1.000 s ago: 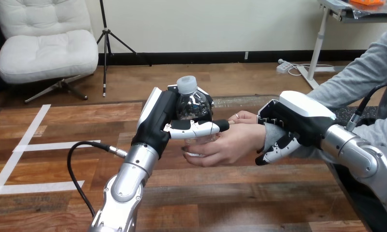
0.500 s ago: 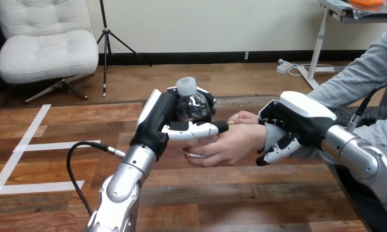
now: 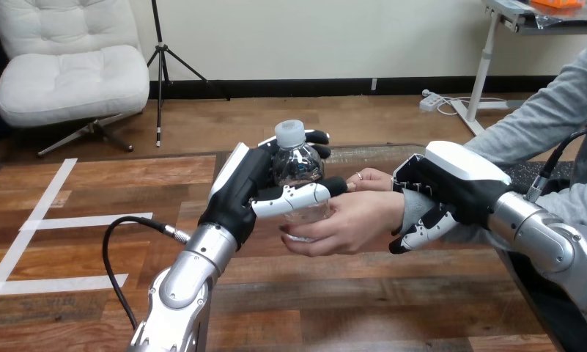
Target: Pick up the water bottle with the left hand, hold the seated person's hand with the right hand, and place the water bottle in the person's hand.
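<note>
1. Bottle (image 3: 297, 167) sits slightly lower and further right than a second ago. Its base now rests in the person's hand (image 3: 349, 220), which cups it from below, above the table (image 3: 363, 293).
2. Your left hand (image 3: 242, 191) still grips the bottle, thumb across the front and fingers behind. The rear fingers show more beside the cap (image 3: 289, 133) than before, so the grip looks to be easing.
3. Your right hand (image 3: 451, 183) stays clamped on the person's wrist (image 3: 412, 202), fingers over and thumb under.
4. Handover looks nearly done. You still have to let go with the left hand.
5. Count: one bottle, one cap, two of the person's hands, two robot hands.
</note>
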`<action>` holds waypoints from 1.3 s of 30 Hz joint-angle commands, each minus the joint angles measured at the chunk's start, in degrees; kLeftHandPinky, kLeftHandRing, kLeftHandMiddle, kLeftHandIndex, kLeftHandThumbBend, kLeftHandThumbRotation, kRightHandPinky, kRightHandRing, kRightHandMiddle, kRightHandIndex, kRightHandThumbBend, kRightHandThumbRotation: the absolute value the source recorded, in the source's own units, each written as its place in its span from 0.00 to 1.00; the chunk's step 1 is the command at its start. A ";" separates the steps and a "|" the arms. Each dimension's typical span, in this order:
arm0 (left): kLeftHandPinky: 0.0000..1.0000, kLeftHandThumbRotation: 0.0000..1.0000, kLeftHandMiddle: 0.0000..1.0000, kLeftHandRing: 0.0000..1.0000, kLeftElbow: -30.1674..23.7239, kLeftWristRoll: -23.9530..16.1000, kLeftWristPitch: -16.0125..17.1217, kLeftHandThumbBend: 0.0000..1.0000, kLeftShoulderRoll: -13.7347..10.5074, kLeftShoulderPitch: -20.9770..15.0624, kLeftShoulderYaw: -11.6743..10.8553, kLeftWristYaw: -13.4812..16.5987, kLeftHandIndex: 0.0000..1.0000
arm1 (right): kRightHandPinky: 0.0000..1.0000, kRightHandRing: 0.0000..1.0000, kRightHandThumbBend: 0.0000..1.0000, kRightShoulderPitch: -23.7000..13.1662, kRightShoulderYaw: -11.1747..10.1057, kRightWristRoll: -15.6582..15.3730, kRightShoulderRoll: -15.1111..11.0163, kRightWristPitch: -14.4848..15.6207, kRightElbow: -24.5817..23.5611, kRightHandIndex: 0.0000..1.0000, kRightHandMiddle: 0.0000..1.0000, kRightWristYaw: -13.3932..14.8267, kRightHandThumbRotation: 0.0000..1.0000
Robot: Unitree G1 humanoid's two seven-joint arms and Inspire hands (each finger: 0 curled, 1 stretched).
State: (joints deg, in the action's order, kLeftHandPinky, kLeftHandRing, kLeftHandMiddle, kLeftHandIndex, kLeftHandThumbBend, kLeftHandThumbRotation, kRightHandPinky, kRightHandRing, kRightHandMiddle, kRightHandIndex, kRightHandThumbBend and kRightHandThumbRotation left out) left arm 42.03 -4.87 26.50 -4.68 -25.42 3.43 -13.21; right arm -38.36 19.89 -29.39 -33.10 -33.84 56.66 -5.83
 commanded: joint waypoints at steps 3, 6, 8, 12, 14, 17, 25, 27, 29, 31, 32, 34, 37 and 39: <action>0.91 0.80 0.97 0.97 0.76 0.49 1.25 1.00 -0.88 -3.93 -0.32 -0.57 0.97 | 0.23 0.26 0.85 -2.63 -1.68 1.03 0.15 -1.22 -1.47 0.32 0.32 1.37 0.00; 0.91 0.83 0.97 0.97 0.40 0.59 1.19 1.00 -0.99 -3.84 -0.37 -0.82 0.96 | 0.23 0.27 0.85 -2.59 -1.70 1.04 0.13 -0.93 -1.62 0.32 0.32 1.17 0.00; 0.92 0.85 0.97 0.97 0.29 0.37 1.34 1.00 -1.14 -3.75 -0.34 -0.73 0.96 | 0.23 0.27 0.85 -2.57 -1.70 0.98 0.14 -1.12 -1.55 0.32 0.32 1.39 0.00; 0.92 0.91 0.97 0.97 0.20 0.10 1.40 1.00 -1.37 -3.61 -0.37 -0.53 0.96 | 0.23 0.27 0.85 -2.55 -1.75 1.08 0.19 -1.50 -1.34 0.32 0.32 1.54 0.00; 0.92 0.93 0.97 0.97 0.29 0.18 1.32 1.00 -1.44 -3.68 -0.46 -0.53 0.95 | 0.23 0.27 0.85 -2.63 -1.77 1.17 0.26 -1.32 -1.21 0.32 0.32 1.38 0.00; 0.92 0.95 0.97 0.97 0.35 0.35 1.30 1.00 -1.54 -3.66 -0.60 -0.56 0.95 | 0.23 0.27 0.85 -2.61 -1.75 1.12 0.27 -1.01 -1.26 0.32 0.32 1.32 0.00; 0.95 0.99 0.97 0.98 1.00 0.58 1.63 1.00 -1.84 -3.67 -0.86 -0.37 0.95 | 0.24 0.27 0.85 -2.60 -1.66 0.98 0.27 -1.39 -0.98 0.32 0.32 1.72 0.00; 0.95 1.00 0.98 0.98 1.02 0.67 1.53 1.00 -1.89 -3.66 -0.94 -0.30 0.95 | 0.24 0.27 0.85 -2.58 -1.67 1.01 0.27 -1.54 -0.90 0.32 0.32 1.77 0.00; 0.96 1.00 0.98 0.98 1.06 0.63 1.48 1.00 -1.99 -3.66 -0.96 -0.19 0.95 | 0.23 0.26 0.85 -2.58 -1.67 1.05 0.29 -1.48 -0.83 0.31 0.32 1.70 0.00; 0.97 1.00 0.98 0.99 1.15 0.55 1.50 1.00 -2.09 -3.69 -0.95 -0.09 0.95 | 0.23 0.26 0.84 -2.58 -1.68 1.09 0.31 -1.32 -0.79 0.31 0.32 1.60 0.00; 0.97 1.00 0.98 0.99 0.94 0.62 1.19 1.00 -2.10 -3.61 -1.00 -0.07 0.95 | 0.23 0.26 0.84 -2.57 -1.72 1.20 0.35 -1.26 -0.77 0.31 0.32 1.43 0.00; 0.97 1.00 0.98 0.99 0.67 0.74 0.81 1.00 -2.10 -3.52 -1.05 -0.06 0.96 | 0.23 0.26 0.84 -2.57 -1.77 1.34 0.39 -1.23 -0.76 0.31 0.31 1.25 0.00; 0.98 1.00 0.98 0.99 0.71 0.65 0.87 1.00 -2.16 -3.52 -1.06 0.13 0.96 | 0.23 0.26 0.84 -2.61 -1.59 1.03 0.34 -1.50 -0.59 0.31 0.31 1.66 0.00; 0.99 1.00 0.98 0.99 0.75 0.60 0.89 1.00 -2.21 -3.49 -1.08 0.28 0.96 | 0.22 0.26 0.85 -2.60 -1.60 1.03 0.37 -1.88 -0.39 0.31 0.31 1.92 0.00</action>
State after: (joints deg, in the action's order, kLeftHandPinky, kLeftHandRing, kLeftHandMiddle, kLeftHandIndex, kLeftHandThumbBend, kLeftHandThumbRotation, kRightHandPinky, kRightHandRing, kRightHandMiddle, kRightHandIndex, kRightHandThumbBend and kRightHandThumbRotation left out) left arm 42.93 -4.87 26.51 -6.38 -25.42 3.22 -13.70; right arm -38.36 19.80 -29.39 -33.45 -33.86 56.79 -5.67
